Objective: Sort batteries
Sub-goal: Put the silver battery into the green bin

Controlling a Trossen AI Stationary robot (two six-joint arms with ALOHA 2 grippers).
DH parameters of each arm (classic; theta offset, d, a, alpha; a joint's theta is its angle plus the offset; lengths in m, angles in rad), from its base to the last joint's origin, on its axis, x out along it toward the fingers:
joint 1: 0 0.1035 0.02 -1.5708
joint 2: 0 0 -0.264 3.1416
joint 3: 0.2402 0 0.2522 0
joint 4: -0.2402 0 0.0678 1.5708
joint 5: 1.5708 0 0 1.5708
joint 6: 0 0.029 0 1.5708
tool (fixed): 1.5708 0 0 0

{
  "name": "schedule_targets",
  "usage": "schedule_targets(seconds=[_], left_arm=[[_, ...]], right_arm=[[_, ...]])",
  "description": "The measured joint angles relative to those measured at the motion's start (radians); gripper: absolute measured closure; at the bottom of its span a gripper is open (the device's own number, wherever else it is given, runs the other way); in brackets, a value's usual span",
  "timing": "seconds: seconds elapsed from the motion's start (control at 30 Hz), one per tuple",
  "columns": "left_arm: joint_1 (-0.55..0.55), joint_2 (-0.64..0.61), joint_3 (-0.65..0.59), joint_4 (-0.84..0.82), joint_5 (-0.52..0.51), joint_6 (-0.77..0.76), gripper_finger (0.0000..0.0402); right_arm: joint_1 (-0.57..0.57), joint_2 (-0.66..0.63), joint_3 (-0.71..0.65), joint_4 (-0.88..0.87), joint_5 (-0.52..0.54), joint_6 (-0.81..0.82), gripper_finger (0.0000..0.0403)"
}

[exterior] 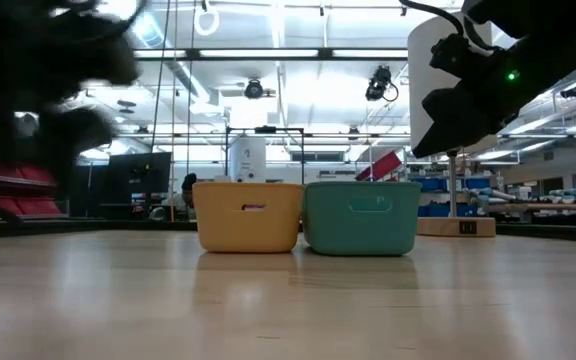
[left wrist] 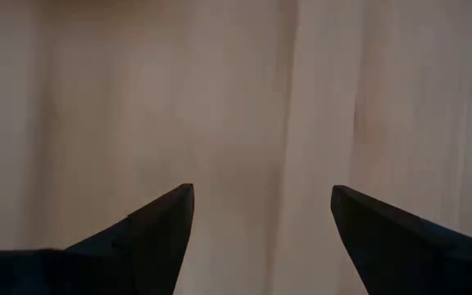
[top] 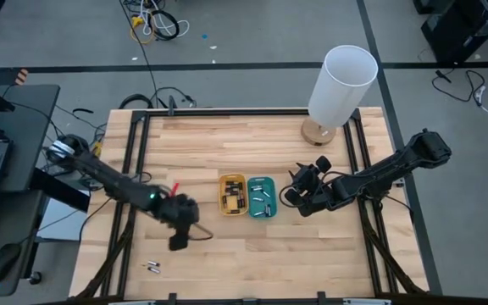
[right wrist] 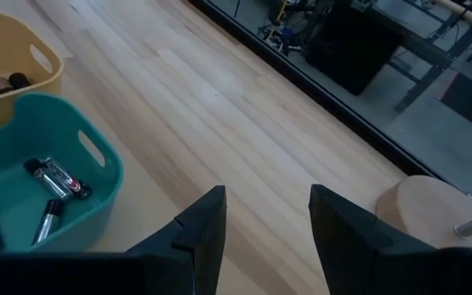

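Wooden table: holds yellow tray and teal tray, side by side.
Batteries: some in both trays; two loose batteries near the front edge.
Left gripper: spread wide, empty, above bare wood.
Right gripper: parted, empty, beside the teal tray.

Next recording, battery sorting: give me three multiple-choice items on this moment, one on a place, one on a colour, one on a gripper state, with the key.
1. Where do the loose batteries lie?
A. near the table's front edge, close to the left gripper
B. beside the white lamp
C. behind the trays

2. What colour is the tray nearer the right gripper?
A. yellow
B. teal
C. red

3. How is the left gripper?
A. shut on a battery
B. open, empty
C. out of view

Key: 1 A, the high view shows them there. 2 B, the teal tray faces the right arm. 3 B, bare wood shows between its spread fingers.
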Motion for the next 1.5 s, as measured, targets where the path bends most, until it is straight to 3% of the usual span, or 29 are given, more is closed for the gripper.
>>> schedule_targets(seconds=[0.23,0.37,0.53,0.8,1.2,1.5], left_arm=[[-0.216,0.006,-0.057,-0.021,0.188,-0.351,0.0107],[-0.338,0.006,-0.044,0.03,0.17,-0.508,0.0119],[-0.475,0.007,-0.041,0.142,0.053,-0.642,0.0129],[-0.593,0.074,-0.041,0.102,0.009,-0.665,0.0144],[-0.64,0.201,-0.034,0.128,-0.004,-0.661,0.0144],[-0.703,0.239,-0.027,0.072,-0.088,-0.655,0.0145]], right_arm=[[0.0,0.0,0.0,-0.014,-0.001,0.017,0.024],[0.0,0.0,0.0,-0.024,-0.003,0.021,0.024],[0.0,0.0,0.0,-0.026,-0.007,0.022,0.024],[0.006,0.0,0.0,-0.027,-0.019,0.02,0.024],[0.003,0.0,0.0,-0.028,-0.026,0.017,0.024],[0.003,0.0,0.0,-0.039,-0.026,0.014,0.024]])
